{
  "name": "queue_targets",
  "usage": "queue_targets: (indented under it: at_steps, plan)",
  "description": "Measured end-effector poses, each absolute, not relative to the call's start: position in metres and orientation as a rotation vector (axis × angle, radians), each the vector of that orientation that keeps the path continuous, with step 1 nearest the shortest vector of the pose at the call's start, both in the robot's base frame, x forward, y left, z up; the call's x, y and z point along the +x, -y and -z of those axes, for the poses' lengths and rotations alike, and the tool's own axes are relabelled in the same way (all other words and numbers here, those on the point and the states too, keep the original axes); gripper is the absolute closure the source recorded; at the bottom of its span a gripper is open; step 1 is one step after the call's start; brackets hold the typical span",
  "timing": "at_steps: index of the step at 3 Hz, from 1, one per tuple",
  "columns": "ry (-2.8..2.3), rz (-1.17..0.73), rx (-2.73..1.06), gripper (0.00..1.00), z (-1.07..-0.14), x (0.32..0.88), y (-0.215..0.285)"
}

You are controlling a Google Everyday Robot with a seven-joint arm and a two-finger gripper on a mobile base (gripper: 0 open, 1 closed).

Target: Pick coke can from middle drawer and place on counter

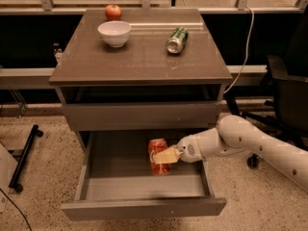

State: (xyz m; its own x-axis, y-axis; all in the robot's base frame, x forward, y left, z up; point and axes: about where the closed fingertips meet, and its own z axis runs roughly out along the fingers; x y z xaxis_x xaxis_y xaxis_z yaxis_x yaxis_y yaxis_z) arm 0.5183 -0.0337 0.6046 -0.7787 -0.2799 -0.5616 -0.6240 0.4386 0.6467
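The coke can [158, 149], red with a silver top, is upright above the open middle drawer [115, 165], right of its centre. My gripper [167, 156] reaches in from the right on the white arm [240, 141]. It is shut on the can, with one pale finger [165, 155] lying across the can's front. The can looks lifted well off the drawer floor. The counter [139, 59] is the glossy grey-brown top above.
On the counter are a white bowl [114, 32], a red apple [113, 11] behind it, and a green can [176, 40] on its side. A shallower shut drawer front [142, 115] sits above the open one. An office chair [288, 95] stands at the right.
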Motion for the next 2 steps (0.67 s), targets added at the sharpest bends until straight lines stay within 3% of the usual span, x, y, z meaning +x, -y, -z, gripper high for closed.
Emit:
queue_targets:
  at_steps: [2]
  plan:
    - [-1.853,-1.142,-1.043,1.00,-0.721,0.494,0.071]
